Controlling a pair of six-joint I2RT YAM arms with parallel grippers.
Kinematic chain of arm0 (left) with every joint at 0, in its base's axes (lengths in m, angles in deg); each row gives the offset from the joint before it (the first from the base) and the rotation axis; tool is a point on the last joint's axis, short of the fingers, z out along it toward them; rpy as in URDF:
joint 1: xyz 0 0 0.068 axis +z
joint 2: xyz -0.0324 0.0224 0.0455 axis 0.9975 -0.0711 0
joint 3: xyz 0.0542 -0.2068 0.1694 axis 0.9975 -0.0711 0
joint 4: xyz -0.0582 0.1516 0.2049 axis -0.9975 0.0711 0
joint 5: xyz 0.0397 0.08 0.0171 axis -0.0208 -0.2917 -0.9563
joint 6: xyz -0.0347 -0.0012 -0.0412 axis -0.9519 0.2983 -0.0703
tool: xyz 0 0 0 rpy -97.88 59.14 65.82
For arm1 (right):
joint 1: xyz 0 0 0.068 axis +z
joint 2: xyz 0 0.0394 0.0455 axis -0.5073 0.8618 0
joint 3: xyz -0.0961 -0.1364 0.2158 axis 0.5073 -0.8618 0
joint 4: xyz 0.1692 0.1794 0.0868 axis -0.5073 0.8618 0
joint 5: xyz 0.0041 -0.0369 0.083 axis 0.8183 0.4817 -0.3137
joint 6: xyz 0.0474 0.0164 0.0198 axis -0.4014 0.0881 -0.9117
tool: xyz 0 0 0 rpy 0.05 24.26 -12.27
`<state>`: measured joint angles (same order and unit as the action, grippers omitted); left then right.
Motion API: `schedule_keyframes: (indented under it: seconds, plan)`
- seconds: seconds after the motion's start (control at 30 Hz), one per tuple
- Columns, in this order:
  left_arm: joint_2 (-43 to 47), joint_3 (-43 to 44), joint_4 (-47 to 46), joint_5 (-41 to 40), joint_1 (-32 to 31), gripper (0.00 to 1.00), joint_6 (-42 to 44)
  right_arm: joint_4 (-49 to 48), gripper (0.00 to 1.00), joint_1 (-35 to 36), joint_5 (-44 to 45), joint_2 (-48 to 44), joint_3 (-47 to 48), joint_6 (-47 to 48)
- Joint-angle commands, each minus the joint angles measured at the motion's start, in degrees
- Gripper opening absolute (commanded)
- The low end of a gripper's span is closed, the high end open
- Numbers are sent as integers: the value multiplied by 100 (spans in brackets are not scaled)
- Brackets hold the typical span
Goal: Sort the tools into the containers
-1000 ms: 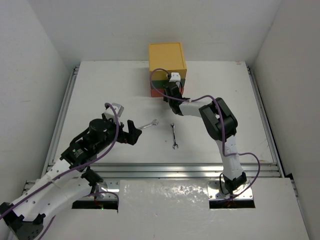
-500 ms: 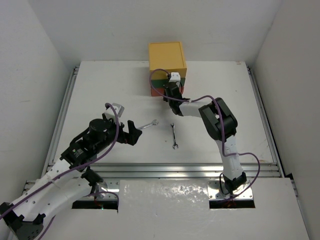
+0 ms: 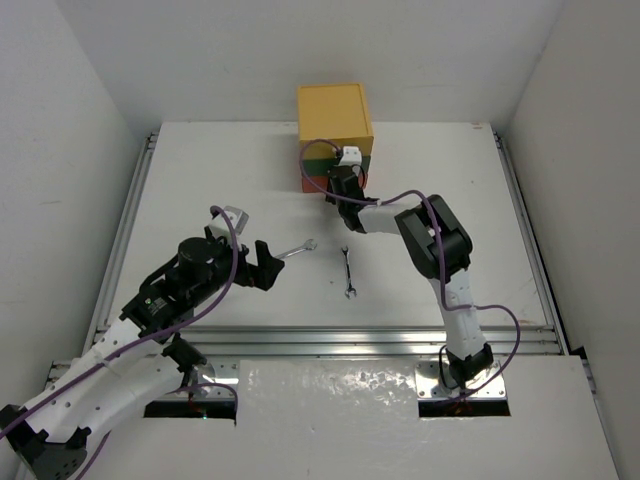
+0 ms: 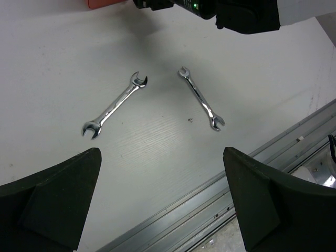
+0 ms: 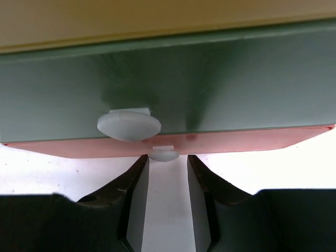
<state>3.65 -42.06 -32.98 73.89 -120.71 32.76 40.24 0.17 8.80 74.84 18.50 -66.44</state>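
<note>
Looking through the right wrist camera, I see the right gripper (image 5: pixel 167 164) slightly spread. Its dark, smooth fingers (image 5: pixel 131 194) stand on either side of the lower knob (image 5: pixel 164 154) but are not closed on it. That small white plastic button belongs to the red-orange drawer (image 5: pixel 252 140), which shows only as a thin glossy strip. Just above it is the green drawer (image 5: pixel 236 79), matt and flat-fronted, carrying the upper knob (image 5: pixel 128 126), a wider white oval disc on a short stem.

From overhead, the boxy chest (image 3: pixel 335 110) with its yellow top stands at the far side of the white table (image 3: pixel 200 180), and the right arm reaches up to its front.

The left gripper (image 4: pixel 161 157) hangs wide open above the table and holds nothing. Ahead of it lie two polished silver open-end wrenches, well apart from the chest. The left wrench (image 4: pixel 114 105) slants toward the right wrench (image 4: pixel 201 98) at their far ends, but the two do not touch. Any stamping on their shanks is too small for me to read. A ribbed aluminium rail (image 4: pixel 210 199) runs along the near table edge.
</note>
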Motion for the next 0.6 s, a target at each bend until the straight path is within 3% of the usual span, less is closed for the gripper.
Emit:
schedule_keyframes:
  seconds: [0.0,0.33,0.57]
  plan:
    - [59,-38,-298,88,51,100,51,-651,35,-33,-60,57,54,107]
    - [6,-47,-307,176,51,100,77,-1197,33,-42,-52,83,-60,337]
    - [-20,-47,-333,193,51,100,86,-1187,20,-33,-16,276,107,319]
